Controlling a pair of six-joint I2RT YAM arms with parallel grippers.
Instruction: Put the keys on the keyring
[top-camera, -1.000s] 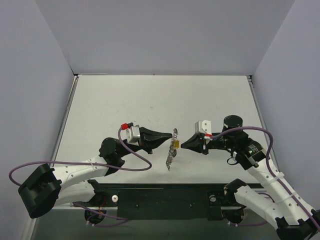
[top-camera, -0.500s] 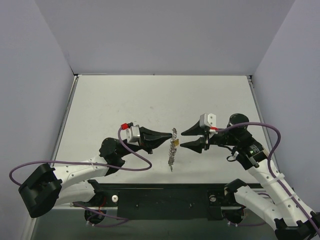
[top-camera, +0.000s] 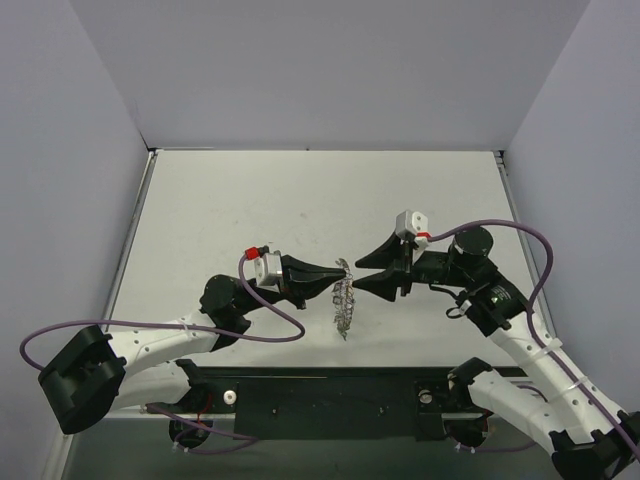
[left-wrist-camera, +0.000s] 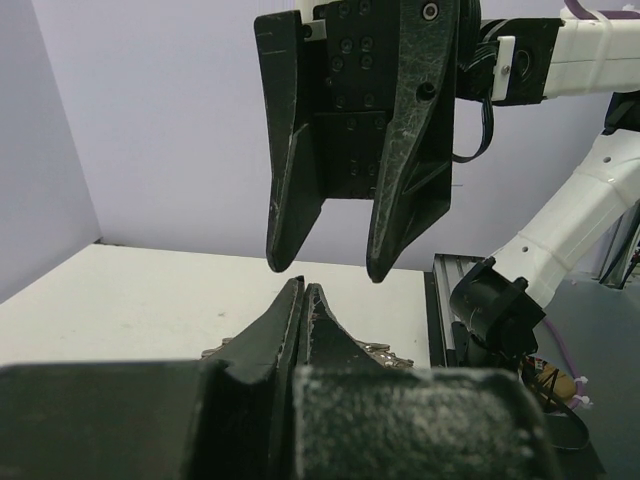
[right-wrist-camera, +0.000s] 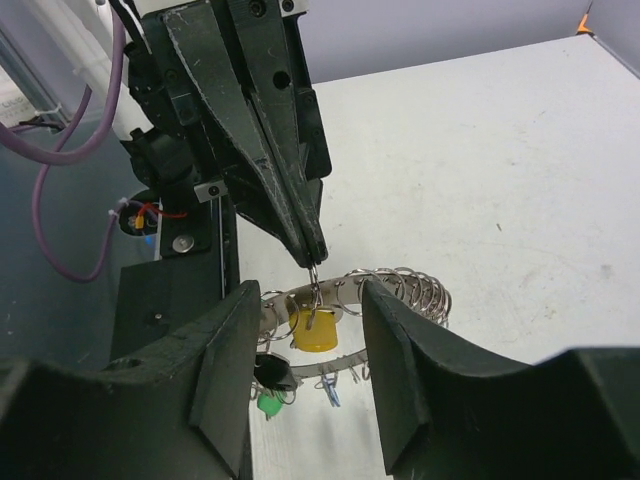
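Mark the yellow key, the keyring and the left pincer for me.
yellow key (right-wrist-camera: 314, 332): right wrist view, on its plastic head.
keyring (right-wrist-camera: 415, 285): right wrist view, on its beaded rim.
left pincer (right-wrist-camera: 312, 252): right wrist view, at its shut tips.

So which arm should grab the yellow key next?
Right, probably: the right tool is open and aimed at the yellow key, while the left tool is shut, busy holding the keyring up.

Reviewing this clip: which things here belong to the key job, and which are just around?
Job: keyring, yellow key, green key, blue key, left hand (shut on the keyring), right hand (open).
Not part of it: purple cables, table.
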